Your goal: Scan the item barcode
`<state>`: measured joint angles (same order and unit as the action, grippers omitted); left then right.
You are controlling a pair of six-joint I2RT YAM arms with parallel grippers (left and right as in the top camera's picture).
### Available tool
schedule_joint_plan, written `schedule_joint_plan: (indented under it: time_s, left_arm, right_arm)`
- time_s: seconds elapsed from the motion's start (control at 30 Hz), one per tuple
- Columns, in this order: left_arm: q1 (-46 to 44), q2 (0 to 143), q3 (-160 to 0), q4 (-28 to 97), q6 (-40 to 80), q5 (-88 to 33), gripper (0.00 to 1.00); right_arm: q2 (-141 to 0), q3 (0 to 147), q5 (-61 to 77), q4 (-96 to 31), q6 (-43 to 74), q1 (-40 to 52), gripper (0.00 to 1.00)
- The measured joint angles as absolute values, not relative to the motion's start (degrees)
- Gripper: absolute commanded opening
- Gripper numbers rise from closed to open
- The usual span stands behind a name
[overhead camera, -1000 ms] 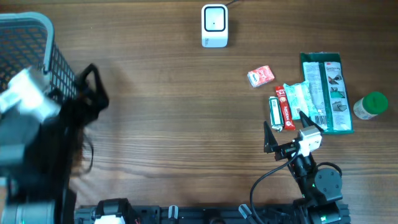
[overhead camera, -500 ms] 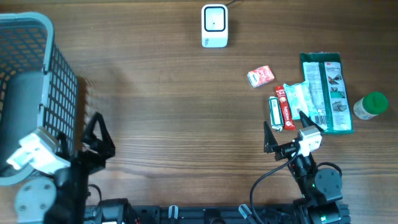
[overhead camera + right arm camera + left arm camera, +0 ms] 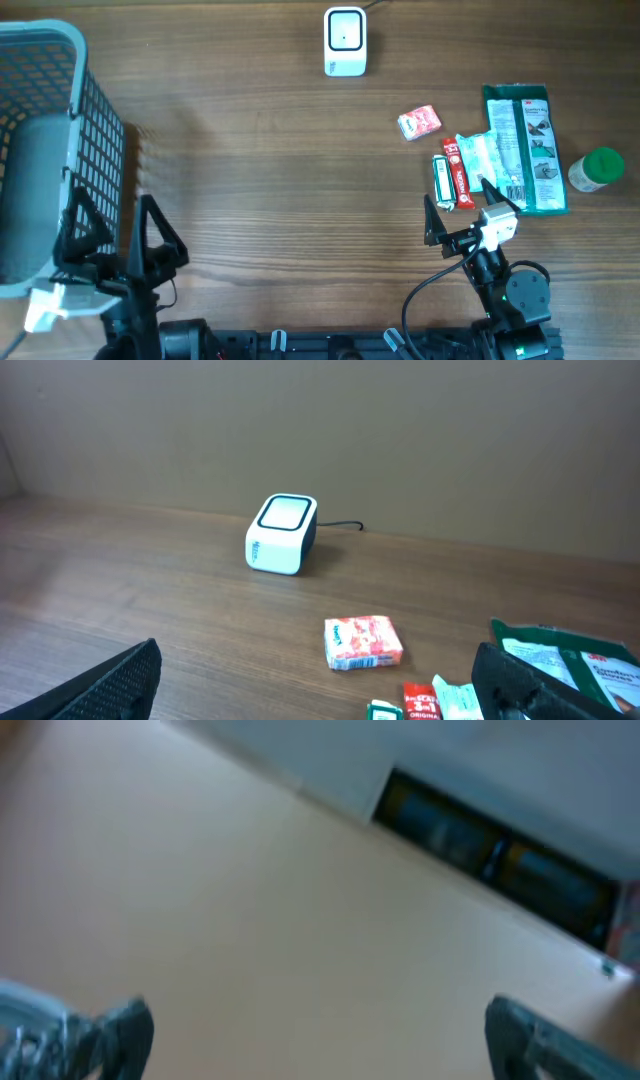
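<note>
The left tool (image 3: 118, 225) and right tool (image 3: 465, 210) were wide apart, holding nothing; the snacks (image 3: 480, 155) lay near the right one for easy picking.

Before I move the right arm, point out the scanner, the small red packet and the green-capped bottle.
scanner (image 3: 345, 40), overhead view, middle of its top face.
small red packet (image 3: 419, 122), overhead view, centre of its upper face.
green-capped bottle (image 3: 603, 164), overhead view, on the green cap.

Your left gripper (image 3: 113, 225) has dropped from over the mesh basket (image 3: 45, 35) to the frame's lower left, beside the basket's wall.
</note>
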<state>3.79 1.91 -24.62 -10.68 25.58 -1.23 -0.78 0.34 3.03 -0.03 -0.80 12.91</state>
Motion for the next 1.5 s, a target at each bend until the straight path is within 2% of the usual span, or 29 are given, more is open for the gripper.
schedule_joint_plan:
  time_s: [0.2,0.47,1.03,1.33,1.5]
  left_arm:
    - [3.7,0.8,-14.8,-22.4,25.6,-2.9,1.0]
    - [3.7,0.8,-5.1,-22.7,25.6,-3.1,1.0]
    - [3.8,0.8,-0.6,3.9,23.1,-3.1,1.0]
    - [3.8,0.8,-0.6,3.9,10.0,-3.1,1.0]
    - [3.8,0.8,-0.6,3.9,6.9,-3.1,1.0]
  right_arm:
    - [-0.8,0.3,3.0,0.0,-0.8,12.9,1.0]
    - [-0.8,0.3,3.0,0.0,-0.8,12.9,1.0]
    - [-0.8,0.3,3.0,0.0,-0.8,12.9,1.0]
    - [-0.8,0.3,3.0,0.0,-0.8,12.9,1.0]
    - [-0.8,0.3,3.0,0.0,-0.8,12.9,1.0]
